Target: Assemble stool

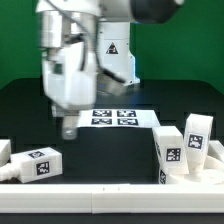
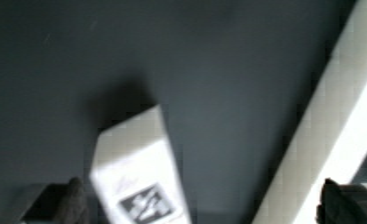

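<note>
1. Watching the gripper (image 1: 68, 127) hanging over the black table (image 1: 120, 150), out at about nine o'clock from the middle of the exterior view, carrying nothing
2. Catching the fingertips (image 2: 55, 202) in the wrist view, standing far apart at the two sides, jaws spread wide with dark table and a white tagged slab between them
3. Noting the marker board (image 1: 112, 118) lying flat just at three o'clock of the gripper, close to the middle of the exterior view
4. Spotting the lying leg (image 1: 38, 165) down at eight o'clock, resting on its side with a tag facing the camera
5. Picking out the cropped end of the white frame right beside it at nine o'clock, cut off by the picture's edge
6. Swinging over to four o'clock and finding the near upright leg (image 1: 168, 153), tag showing, with the far upright leg (image 1: 197, 133) standing just beyond it towards three o'clock
7. Glimpsing a low white shape (image 1: 208, 166) next to those two, perhaps the seat disc, but too cropped for telling
8. Peering at a white tagged slab (image 2: 135, 165) under the wrist camera, blurred, not telling whether board or leg
9. Seeing every stool part sitting well apart from the gripper, none being touched
</note>
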`<state>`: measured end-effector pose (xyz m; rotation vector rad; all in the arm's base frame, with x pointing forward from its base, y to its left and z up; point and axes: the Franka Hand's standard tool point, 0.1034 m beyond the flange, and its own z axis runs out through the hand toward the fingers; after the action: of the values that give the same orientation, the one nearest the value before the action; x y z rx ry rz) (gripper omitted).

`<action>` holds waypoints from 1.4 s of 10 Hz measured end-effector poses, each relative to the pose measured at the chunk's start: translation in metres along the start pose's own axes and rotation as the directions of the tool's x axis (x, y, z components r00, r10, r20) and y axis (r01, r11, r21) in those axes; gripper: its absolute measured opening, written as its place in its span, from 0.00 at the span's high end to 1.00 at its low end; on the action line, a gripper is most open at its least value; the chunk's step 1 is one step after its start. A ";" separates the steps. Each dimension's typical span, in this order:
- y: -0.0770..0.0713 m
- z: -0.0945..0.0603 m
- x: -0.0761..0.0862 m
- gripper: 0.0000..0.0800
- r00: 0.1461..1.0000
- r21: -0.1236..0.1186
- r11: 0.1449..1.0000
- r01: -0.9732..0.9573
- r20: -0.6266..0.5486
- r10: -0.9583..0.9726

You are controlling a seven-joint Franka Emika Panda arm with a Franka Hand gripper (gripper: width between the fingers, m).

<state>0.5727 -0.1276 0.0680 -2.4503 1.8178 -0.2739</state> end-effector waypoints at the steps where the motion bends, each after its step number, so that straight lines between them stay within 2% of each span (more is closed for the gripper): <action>1: 0.008 0.004 0.007 0.19 1.000 -0.008 1.000 0.006 0.004 -0.006; 3: 0.022 0.020 0.016 0.19 1.000 -0.023 1.000 0.011 -0.024 -0.012; 5: 0.020 0.038 0.020 0.19 0.999 -0.040 0.999 0.028 -0.043 -0.030; 7: 0.021 0.054 0.008 0.19 0.998 -0.050 0.998 0.023 -0.063 -0.026; 8: 0.018 0.059 -0.001 0.19 0.998 -0.054 0.999 0.009 -0.067 -0.012; 9: 0.018 0.059 -0.002 0.19 0.998 -0.056 0.998 0.020 -0.066 -0.023; 11: 0.018 0.060 -0.001 0.51 0.998 -0.056 0.998 0.018 -0.066 -0.022; 12: 0.018 0.060 -0.001 0.51 0.997 -0.057 0.998 0.023 -0.066 -0.027; 13: 0.018 0.058 -0.002 0.60 0.997 -0.054 0.998 0.042 -0.065 -0.045; 14: 0.020 0.045 -0.010 0.59 0.998 -0.027 0.999 0.027 -0.056 -0.029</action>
<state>0.5598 -0.1258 0.0194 -2.5125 1.8212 -0.3261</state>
